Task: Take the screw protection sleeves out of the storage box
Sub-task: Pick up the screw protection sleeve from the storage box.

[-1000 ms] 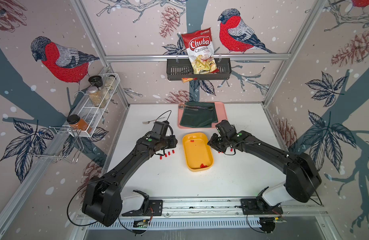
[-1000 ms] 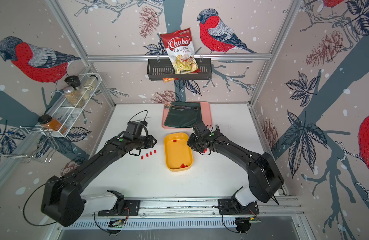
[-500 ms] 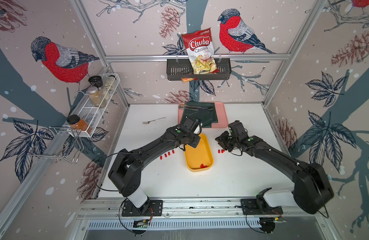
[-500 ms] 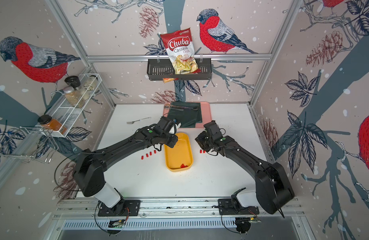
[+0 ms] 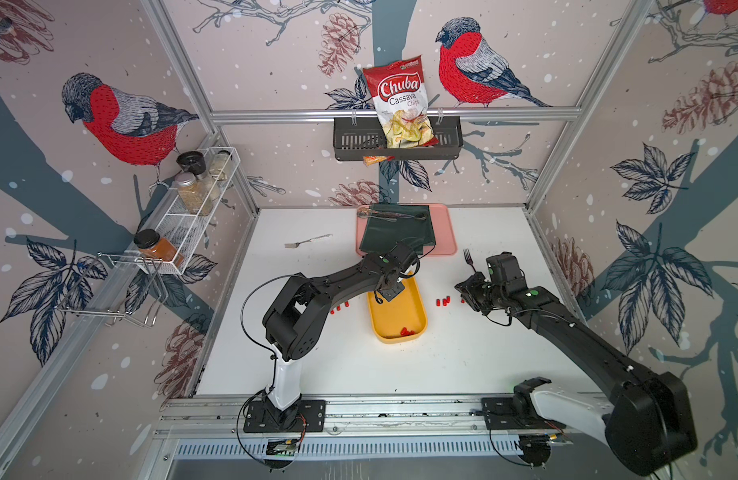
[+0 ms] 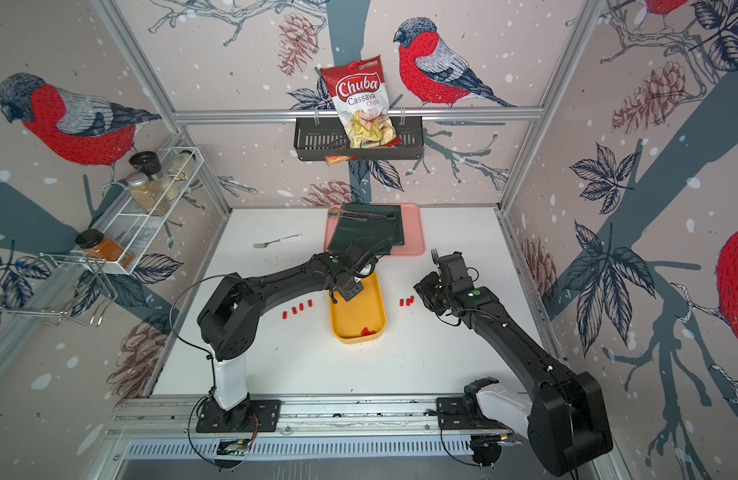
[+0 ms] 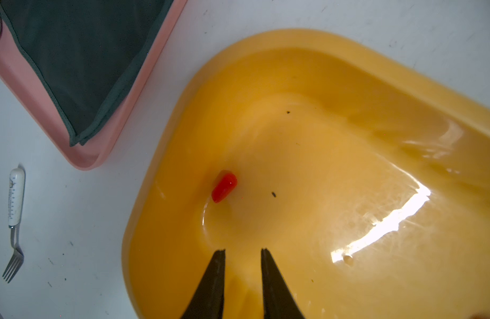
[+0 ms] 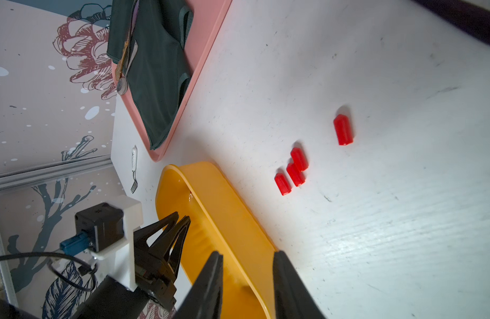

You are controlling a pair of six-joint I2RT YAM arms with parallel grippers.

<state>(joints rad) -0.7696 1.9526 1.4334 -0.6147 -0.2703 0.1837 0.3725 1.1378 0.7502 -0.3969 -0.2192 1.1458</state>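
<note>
One of the sleeves (image 7: 224,187) lies at the far end of the storage box (image 5: 402,309), in the middle of the counter (image 5: 317,365). A few more lie at its near end. Others lie on the counter at both sides. The left end effector (image 7: 243,250) has come over the box, arm stretched out, fingers a little apart, empty. The right end effector (image 8: 248,255) has backed toward the right edge, fingers apart, empty.

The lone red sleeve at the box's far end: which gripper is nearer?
Left. The left gripper hangs over the storage box, short of the sleeve; the right gripper is outside the box, over the table beside it.
</note>
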